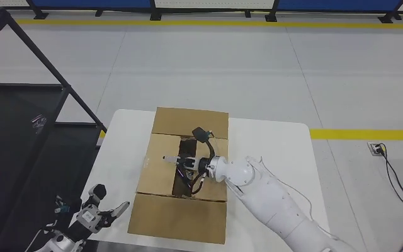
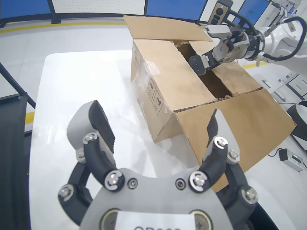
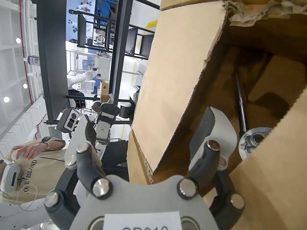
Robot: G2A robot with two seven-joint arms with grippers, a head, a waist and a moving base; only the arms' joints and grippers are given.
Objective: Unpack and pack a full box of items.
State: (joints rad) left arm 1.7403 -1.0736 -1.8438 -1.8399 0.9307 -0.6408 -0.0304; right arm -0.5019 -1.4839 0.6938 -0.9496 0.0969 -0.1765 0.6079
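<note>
Brown box with torn flaps sat on the bench; left end effector and right end effector gaped wide.

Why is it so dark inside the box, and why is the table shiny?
Right wrist view: the box flaps shade its inside, leaving it in shadow. Top view: the gap in its top looks nearly black. Left wrist view: the glossy white table reflects light as pale glare beside the box.

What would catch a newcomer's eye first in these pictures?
The big cardboard box on the white table, its top flaps parted. The right gripper hangs open at that gap, straddling one flap's edge, with a metal part lying inside below. The left gripper hovers open beside the box's near flap.
</note>
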